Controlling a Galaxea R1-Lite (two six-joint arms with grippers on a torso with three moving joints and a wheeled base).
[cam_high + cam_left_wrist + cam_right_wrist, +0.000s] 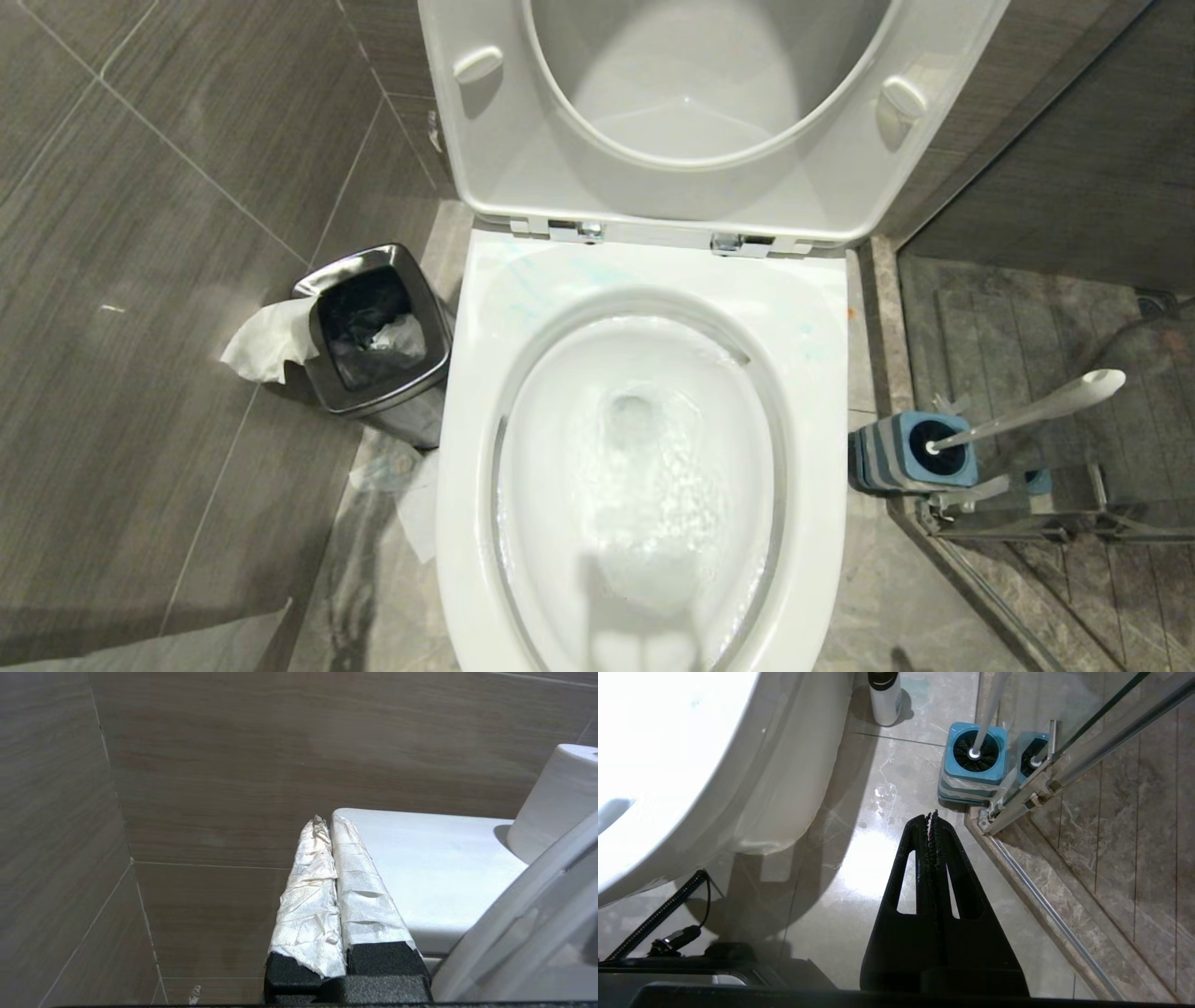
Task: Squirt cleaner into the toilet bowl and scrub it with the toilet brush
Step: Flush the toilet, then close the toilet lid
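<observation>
Toilet brush (1027, 416) head-down in its holder (910, 455), handle slanting up-right; both grippers pressed together, empty.

Toilet bowl (644, 467) open from above, seat and lid (691, 121) raised behind it. Left side is tight: waste bin (378, 336) just beside the rim. Right: toilet brush (1027, 411) handle leans toward the glass shower door (1069, 760), floor gap (878, 812) narrow.
</observation>
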